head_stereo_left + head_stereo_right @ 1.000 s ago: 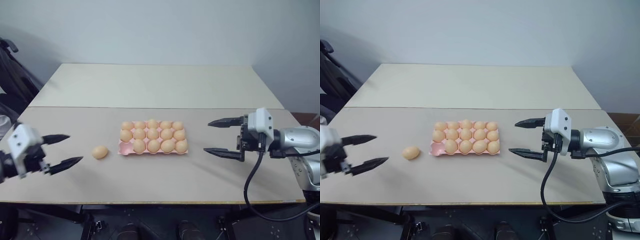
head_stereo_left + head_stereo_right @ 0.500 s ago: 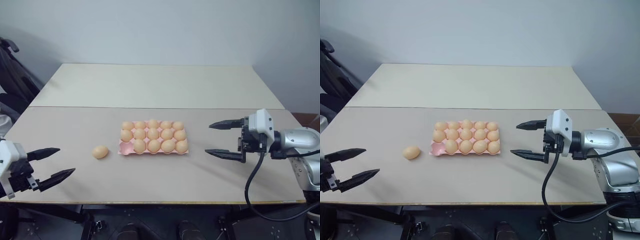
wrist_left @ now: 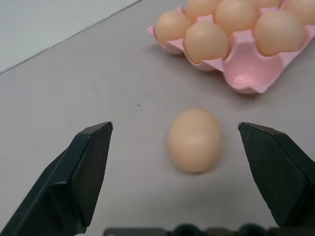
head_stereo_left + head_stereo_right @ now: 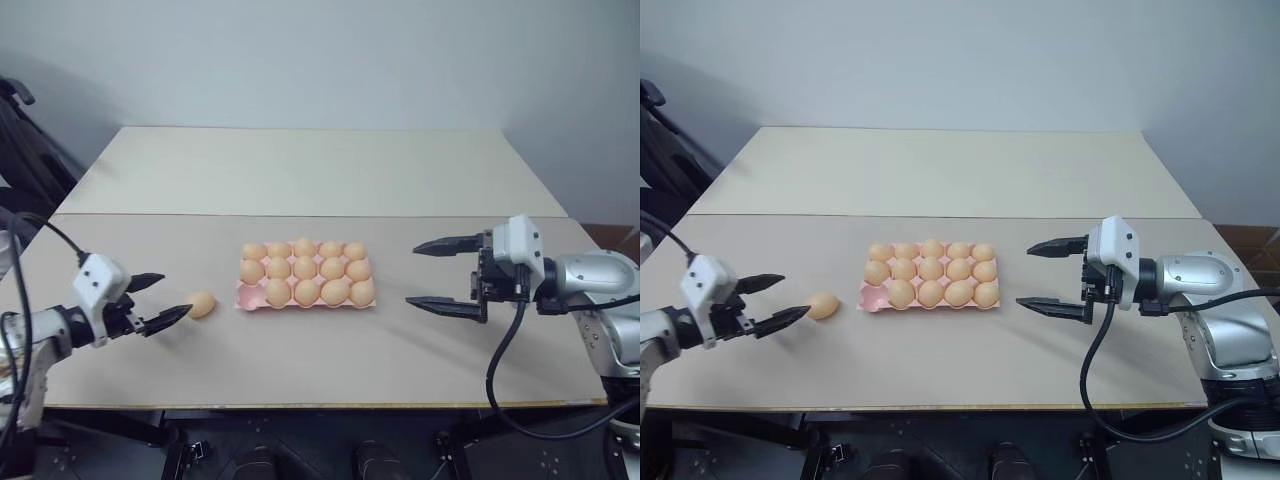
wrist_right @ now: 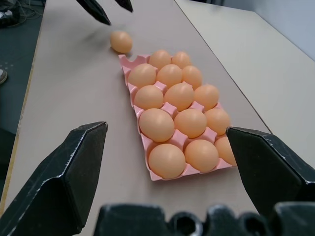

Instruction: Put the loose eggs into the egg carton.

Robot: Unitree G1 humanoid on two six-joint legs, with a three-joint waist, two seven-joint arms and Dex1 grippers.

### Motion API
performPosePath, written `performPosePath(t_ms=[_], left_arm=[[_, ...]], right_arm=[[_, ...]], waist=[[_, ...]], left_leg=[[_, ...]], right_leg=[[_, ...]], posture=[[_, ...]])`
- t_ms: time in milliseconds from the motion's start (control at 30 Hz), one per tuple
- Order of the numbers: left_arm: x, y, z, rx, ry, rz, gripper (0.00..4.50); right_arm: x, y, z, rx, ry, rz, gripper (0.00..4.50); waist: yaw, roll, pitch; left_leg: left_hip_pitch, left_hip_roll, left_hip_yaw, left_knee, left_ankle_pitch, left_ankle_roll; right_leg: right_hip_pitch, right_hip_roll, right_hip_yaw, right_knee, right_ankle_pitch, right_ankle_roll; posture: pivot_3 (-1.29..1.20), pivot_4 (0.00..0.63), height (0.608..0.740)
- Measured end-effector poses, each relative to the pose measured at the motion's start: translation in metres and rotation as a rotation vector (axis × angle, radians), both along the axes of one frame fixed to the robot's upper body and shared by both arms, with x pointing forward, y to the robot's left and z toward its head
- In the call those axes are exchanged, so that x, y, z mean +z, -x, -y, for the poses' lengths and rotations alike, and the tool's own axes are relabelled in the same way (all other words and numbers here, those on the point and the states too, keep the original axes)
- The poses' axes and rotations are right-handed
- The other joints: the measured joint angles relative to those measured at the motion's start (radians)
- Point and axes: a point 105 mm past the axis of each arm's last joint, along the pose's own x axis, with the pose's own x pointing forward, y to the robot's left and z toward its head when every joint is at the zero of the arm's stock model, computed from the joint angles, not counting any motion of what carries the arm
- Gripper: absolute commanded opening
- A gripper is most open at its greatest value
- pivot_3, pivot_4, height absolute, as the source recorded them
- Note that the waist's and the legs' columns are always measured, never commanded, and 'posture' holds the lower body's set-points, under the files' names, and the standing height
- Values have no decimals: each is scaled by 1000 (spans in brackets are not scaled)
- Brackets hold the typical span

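Beige tabletop (image 4: 300, 350) stretches wide under a pale wall. Right end effector (image 4: 438, 274) hangs off to the carton's right, well apart from it, fingers spread wide, gripping nothing. Left end effector (image 4: 160, 298) sits low just left of the loose egg, fingers apart and empty, the lower fingertip (image 4: 182, 312) right beside the shell, and from the wrist the egg sits squarely in the gap, touching neither finger. Pink carton (image 4: 246, 296) rests mid-tabletop, fourteen eggs seated, one cup bare at its near left corner. Loose egg (image 4: 201, 304) lies on the tabletop just left of that bare cup.
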Motion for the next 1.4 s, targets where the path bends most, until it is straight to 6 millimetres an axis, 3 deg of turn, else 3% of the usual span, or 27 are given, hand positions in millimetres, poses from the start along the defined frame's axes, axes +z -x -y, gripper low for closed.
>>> performPosePath(t_ms=[133, 167, 467, 800, 933, 1133, 1400], left_arm=[[-24, -19, 10, -13, 2, -65, 4466], [-27, -22, 11, -13, 0, -75, 4283], [-31, -29, 12, -29, -15, -74, 1827], [30, -19, 59, -277, 41, 83, 1827], [35, -19, 79, -345, 55, 97, 1827], [15, -25, 98, -378, 62, 53, 1827], [9, -26, 99, -384, 40, 25, 4387]], right_arm=[[0, 2, -2, 1, -2, 7, 4500], [0, 3, -3, 2, -1, 10, 4500], [0, 6, -1, -18, -15, 18, 4500], [1, 9, -2, 22, -15, 8, 4500], [3, 13, -4, 62, -27, -1, 4500], [3, 13, -4, 62, -29, -1, 4500], [3, 15, -4, 58, -20, 2, 4500]], waist=[[1, 0, 0], [0, 0, 0], [1, 0, 0], [2, 0, 0], [2, 0, 0], [1, 0, 0], [2, 0, 0]], left_leg=[[0, 0, -1, 1, 0, 0], [0, 0, -1, 0, 0, 0], [0, 0, -1, 1, 0, 0], [0, 0, -1, 1, 0, 0], [0, 0, -1, 1, 0, 0], [0, 0, -1, 2, 0, 0], [-1, 0, -1, 2, 0, 0]], right_leg=[[0, 0, 0, 1, 0, 0], [-1, 0, 0, 1, 0, 0], [0, 0, 0, 1, 0, 0], [0, 0, 0, 1, 0, 0], [1, 0, 0, 1, 0, 0], [1, 0, 0, 1, 0, 0], [0, 0, 0, 1, 0, 0]], posture=[[0, 150, 740], [0, 150, 740], [0, 150, 740], [0, 150, 740], [0, 150, 740], [0, 150, 740], [0, 150, 740]])
